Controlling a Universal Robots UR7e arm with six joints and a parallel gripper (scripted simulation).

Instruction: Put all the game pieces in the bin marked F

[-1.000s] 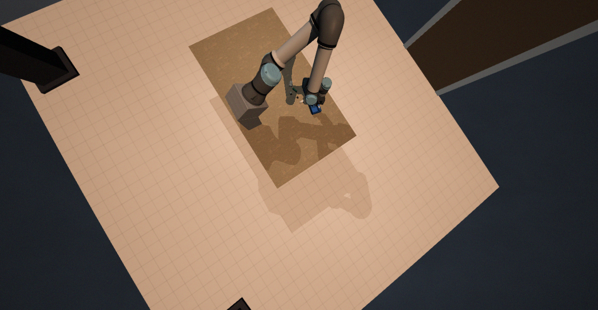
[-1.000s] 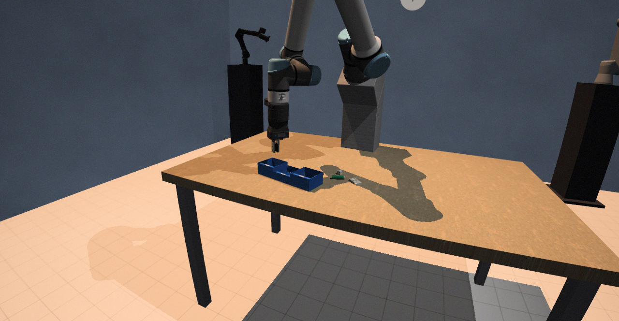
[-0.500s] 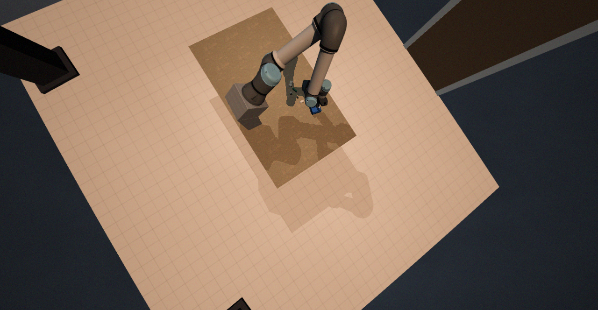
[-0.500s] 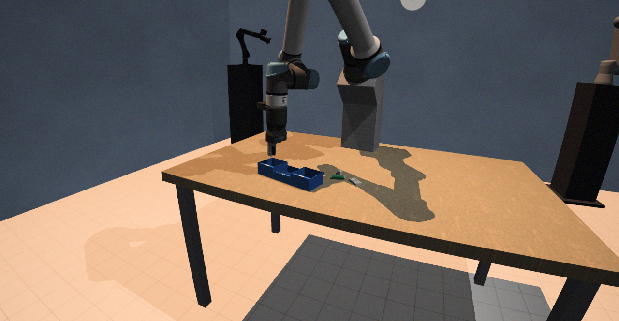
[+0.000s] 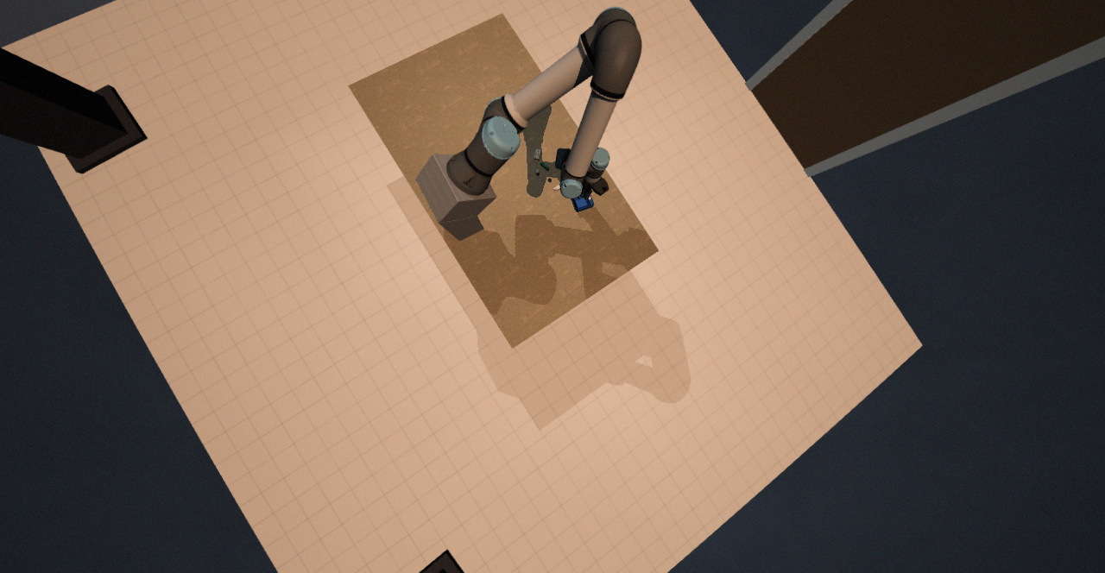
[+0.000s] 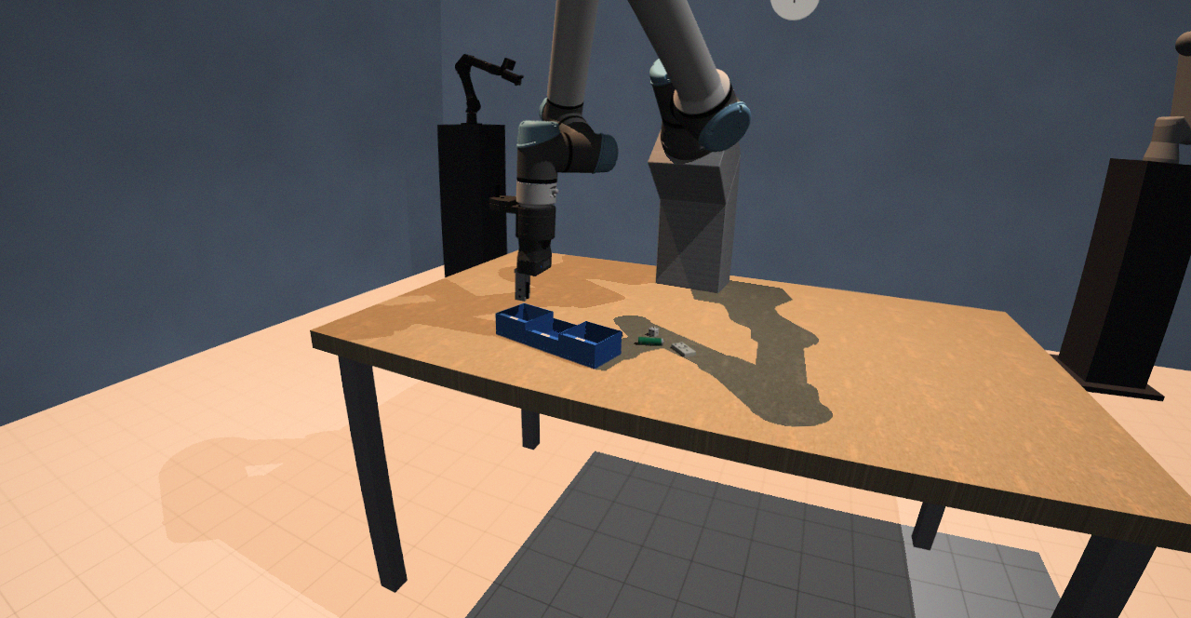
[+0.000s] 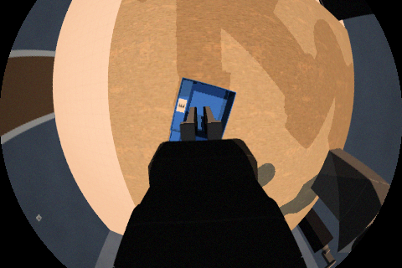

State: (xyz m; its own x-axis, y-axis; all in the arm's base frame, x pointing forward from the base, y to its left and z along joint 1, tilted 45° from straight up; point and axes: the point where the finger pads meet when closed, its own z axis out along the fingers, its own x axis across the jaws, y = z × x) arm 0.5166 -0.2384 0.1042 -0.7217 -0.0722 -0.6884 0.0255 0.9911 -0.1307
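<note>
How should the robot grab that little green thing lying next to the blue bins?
Probably across its thin middle, coming straight down from above. The green piece lies flat on the table and looks long and narrow, so fingers closing over its short sides should fit. Its exact shape is too small to tell.

No text can be read. A small white label [image 7: 180, 105] sits on the wall of the blue bin [image 7: 214, 100], and pale labels mark the bin row's [image 6: 555, 338] front, but their letters are too small to tell.
</note>
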